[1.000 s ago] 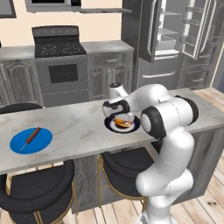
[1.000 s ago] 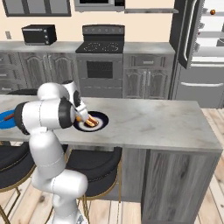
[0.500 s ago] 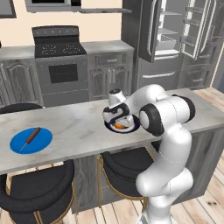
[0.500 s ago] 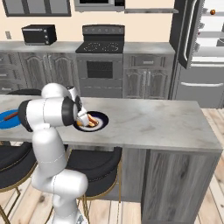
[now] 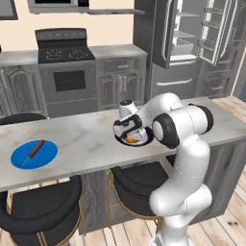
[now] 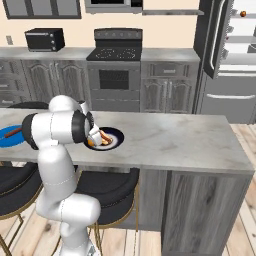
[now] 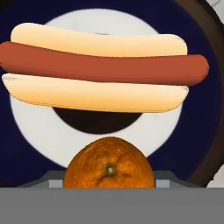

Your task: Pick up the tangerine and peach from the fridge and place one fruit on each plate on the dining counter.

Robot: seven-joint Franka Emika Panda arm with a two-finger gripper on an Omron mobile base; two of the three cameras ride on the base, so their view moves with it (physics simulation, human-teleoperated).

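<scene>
Low over the tabletop [image 5: 86,139], the robot's hand [image 5: 129,137] is hovering above the dark plate [image 5: 146,139], with one tangerine [image 7: 108,162] sitting between its fingers at the bottom of the hand view; whether the fingers are pinching the fruit or merely flanking it cannot be told. One hot dog [image 7: 103,68] is lying across the plate's pale centre, just beyond the tangerine. From the right base view, the orange fruit [image 6: 91,142] is showing at the near rim of the dark plate [image 6: 114,134], beside the white arm. Two plates are resting on the marbled tabletop: the dark one under the hand and one bright blue plate [image 5: 21,161] well apart toward the far end, carrying a single slim reddish item [image 5: 34,148]. Behind, the fridge [image 5: 192,43] is standing with its doors open, and one small orange fruit [image 6: 243,13] is sitting on an upper shelf. Two round dark stools [image 5: 38,211] are standing under the tabletop's near edge.
</scene>
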